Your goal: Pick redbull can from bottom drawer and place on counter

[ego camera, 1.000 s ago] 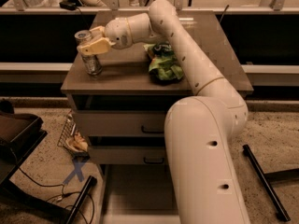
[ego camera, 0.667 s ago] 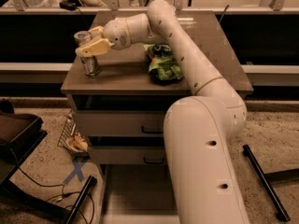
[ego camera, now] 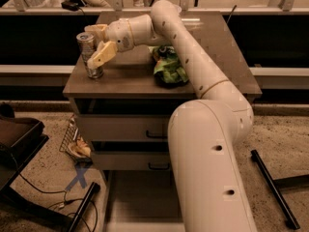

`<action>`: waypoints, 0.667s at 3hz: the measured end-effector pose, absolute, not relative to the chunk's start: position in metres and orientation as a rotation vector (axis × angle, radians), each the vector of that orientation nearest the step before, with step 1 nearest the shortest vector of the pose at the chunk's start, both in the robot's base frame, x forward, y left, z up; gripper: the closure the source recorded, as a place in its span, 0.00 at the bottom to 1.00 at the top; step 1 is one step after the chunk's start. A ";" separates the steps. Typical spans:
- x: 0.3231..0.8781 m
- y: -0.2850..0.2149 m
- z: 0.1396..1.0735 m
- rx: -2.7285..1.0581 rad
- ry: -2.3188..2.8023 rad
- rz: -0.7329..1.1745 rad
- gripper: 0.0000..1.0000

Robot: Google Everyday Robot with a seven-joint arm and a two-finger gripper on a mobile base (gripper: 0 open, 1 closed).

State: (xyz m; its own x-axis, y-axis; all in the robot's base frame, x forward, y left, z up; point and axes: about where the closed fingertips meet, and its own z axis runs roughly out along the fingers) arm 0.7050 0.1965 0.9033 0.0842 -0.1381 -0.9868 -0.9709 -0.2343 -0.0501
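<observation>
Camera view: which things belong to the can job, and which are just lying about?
Job: can, standing on counter; open bottom drawer; gripper at the can.
Lying about: green bag on counter; blue tape cross; black bar.

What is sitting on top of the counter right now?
The redbull can stands upright near the left edge of the counter, the gripper at it. A green bag lies mid-counter; the arm hides what is behind it.

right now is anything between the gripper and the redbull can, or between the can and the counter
Nothing visible. The redbull can stands upright on the counter near its front left corner, and the gripper is right at the can's side. The green bag lies farther right, apart from both.
</observation>
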 end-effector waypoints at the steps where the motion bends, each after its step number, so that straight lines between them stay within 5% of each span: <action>1: 0.705 0.204 0.911 -1.535 1.178 1.250 0.00; 2: 0.715 0.180 0.933 -1.486 1.314 1.164 0.00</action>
